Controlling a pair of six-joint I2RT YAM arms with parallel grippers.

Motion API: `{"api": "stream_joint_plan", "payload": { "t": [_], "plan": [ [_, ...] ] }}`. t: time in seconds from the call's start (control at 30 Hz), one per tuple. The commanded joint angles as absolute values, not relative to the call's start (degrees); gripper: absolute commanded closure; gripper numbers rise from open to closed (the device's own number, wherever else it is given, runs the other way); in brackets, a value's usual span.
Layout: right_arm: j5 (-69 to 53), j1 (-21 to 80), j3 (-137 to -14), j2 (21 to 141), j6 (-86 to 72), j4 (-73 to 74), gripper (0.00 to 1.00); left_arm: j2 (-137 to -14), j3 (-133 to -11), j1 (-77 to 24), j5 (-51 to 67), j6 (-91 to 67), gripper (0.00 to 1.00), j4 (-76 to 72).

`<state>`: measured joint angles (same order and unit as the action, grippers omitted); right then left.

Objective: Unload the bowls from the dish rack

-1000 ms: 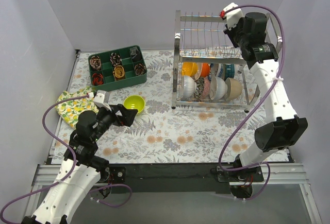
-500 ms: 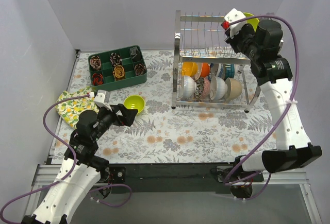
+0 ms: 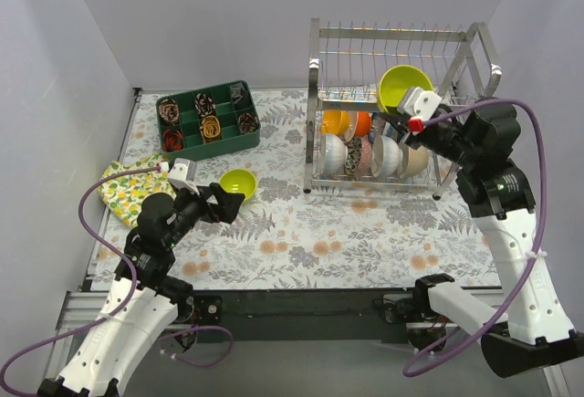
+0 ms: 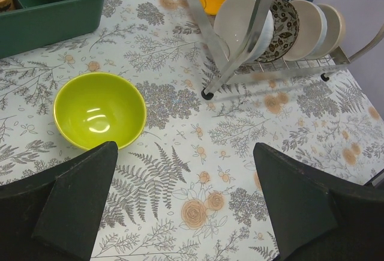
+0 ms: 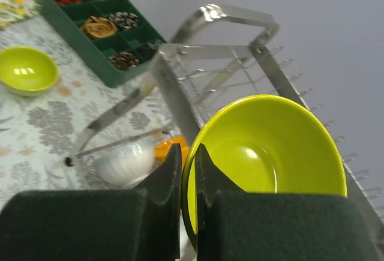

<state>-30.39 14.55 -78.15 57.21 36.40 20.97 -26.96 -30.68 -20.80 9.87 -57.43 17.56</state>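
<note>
**Top view.** The dish rack [image 3: 315, 96] stands at the far right of the table [image 3: 365, 233]. The right claw [image 3: 401, 114] is clamped on the rim of the held green bowl [image 3: 404, 85], which is tilted at the rack's upper tier. Whether it touches the wires cannot be told. The racked bowls [image 3: 374, 155] stand on edge in the lower tier, the orange ones toward its far left. The 2nd green bowl [image 3: 237, 182] sits upright on the table, left of the rack. The left claw [image 3: 226, 201] is just near of it with its fingers apart. A green tray [image 3: 208, 120] lies at the far left, and a patterned cloth [image 3: 123, 187] lies near of that.

**Left wrist view.** The left claw [image 4: 183, 171] is spread wide and holds nothing. The 2nd green bowl [image 4: 100, 110] lies just beyond its left finger. The racked bowls [image 4: 285, 21] lean in a row behind a leg of the dish rack [image 4: 246, 39].

**Right wrist view.** The 2 fingers of the right claw [image 5: 187, 177] pinch the rim of the held green bowl [image 5: 270, 153], 1 on each side of the wall. The bowl's hollow faces the camera, with the dish rack [image 5: 234, 15] behind it.
</note>
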Motion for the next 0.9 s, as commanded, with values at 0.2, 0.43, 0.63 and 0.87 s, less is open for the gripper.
{"api": "stream_joint_plan", "payload": {
  "t": [0.2, 0.43, 0.63, 0.87],
  "plan": [
    [-38.42, 28.62, -60.24, 46.76, 28.83, 16.61, 0.99, -29.35, -30.59, -21.01, 9.22, -58.18, 0.02, 17.49],
    [-30.16, 42.08, -44.49, 46.49, 23.91, 10.03, 0.99, -36.46, -32.34, -20.92, 12.30, -60.46, 0.02, 19.33],
    [-18.47, 55.44, -35.96, 52.71, 22.85, 1.77, 0.99, -44.89, -35.94, -21.01, 16.95, -67.04, 0.02, 22.06],
    [-9.50, 66.17, -33.23, 60.99, 24.60, -7.90, 0.99, -54.74, -40.42, -21.71, 25.48, -74.52, 0.02, 24.61]
  ]
}}
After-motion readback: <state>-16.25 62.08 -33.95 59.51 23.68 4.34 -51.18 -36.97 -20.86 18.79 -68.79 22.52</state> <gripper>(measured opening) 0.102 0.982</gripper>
